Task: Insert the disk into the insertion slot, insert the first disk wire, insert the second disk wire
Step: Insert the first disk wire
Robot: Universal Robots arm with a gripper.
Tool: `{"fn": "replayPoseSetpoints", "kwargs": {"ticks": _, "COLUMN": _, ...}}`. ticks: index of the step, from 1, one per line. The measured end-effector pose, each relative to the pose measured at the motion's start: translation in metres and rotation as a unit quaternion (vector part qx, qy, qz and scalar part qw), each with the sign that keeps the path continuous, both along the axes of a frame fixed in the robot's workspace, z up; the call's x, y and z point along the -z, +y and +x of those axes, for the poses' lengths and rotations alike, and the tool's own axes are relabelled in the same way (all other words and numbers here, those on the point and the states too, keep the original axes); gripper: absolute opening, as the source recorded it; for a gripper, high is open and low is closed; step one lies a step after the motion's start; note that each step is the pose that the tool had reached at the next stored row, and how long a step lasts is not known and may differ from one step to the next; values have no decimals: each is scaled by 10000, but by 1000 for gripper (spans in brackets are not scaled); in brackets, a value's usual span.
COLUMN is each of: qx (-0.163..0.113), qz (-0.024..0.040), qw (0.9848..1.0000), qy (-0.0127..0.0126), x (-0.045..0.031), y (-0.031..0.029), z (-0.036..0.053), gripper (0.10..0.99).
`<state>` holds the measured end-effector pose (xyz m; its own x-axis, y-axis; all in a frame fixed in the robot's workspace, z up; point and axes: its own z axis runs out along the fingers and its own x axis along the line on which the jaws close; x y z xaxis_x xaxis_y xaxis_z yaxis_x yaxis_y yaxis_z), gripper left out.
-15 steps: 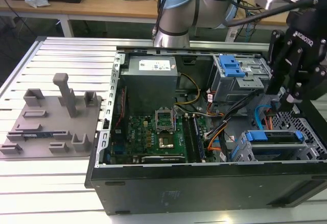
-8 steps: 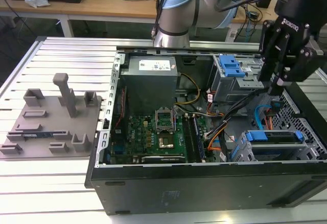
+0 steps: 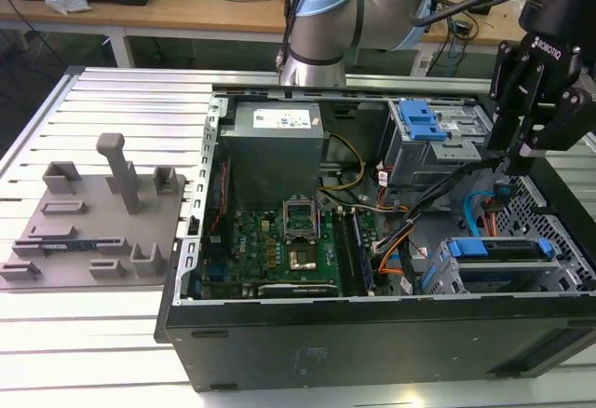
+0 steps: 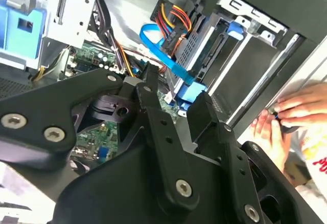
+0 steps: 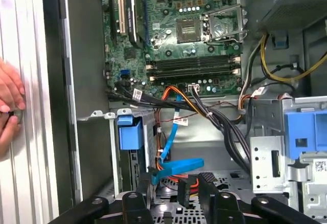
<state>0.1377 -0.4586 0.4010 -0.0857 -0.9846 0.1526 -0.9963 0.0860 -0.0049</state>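
The disk point(image 3: 498, 248), framed in blue, lies inside the insertion slot point(image 3: 562, 278), a grey perforated cage at the exterior view's right of the open computer case. My black gripper point(image 3: 521, 161) hangs just above that cage. In both wrist views its fingers stand a little apart, with the connector of a flat blue disk wire point(image 5: 179, 166) below the gap of the gripper point(image 5: 175, 183). The blue disk wire point(image 4: 162, 50) loops inside the case below the gripper. A black connector on red and orange wires point(image 5: 186, 189) sits just beside it.
Inside the case are a motherboard point(image 3: 279, 240), a grey power-supply box point(image 3: 275, 142) and a taller cage with a blue latch point(image 3: 424, 127). Black and orange cables point(image 3: 400, 240) cross the middle. A grey fixture plate point(image 3: 93, 212) lies outside. A person's hand point(image 4: 291, 116) rests at the case edge.
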Motion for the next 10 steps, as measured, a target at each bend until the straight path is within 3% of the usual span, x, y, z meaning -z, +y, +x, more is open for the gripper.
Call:
{"fn": "replayPoseSetpoints", "kwargs": {"ticks": 6, "qx": 33, "qz": -314, "qw": 9995, "qy": -1, "x": 33, "y": 93, "z": 55, "gripper": 502}}
{"fn": "replayPoseSetpoints", "kwargs": {"ticks": 8, "qx": 32, "qz": -476, "qw": 9989, "qy": -1, "x": 55, "y": 114, "z": 118, "gripper": 502}}
{"fn": "replayPoseSetpoints", "kwargs": {"ticks": 10, "qx": 32, "qz": -560, "qw": 9984, "qy": -2, "x": 66, "y": 121, "z": 150, "gripper": 502}}
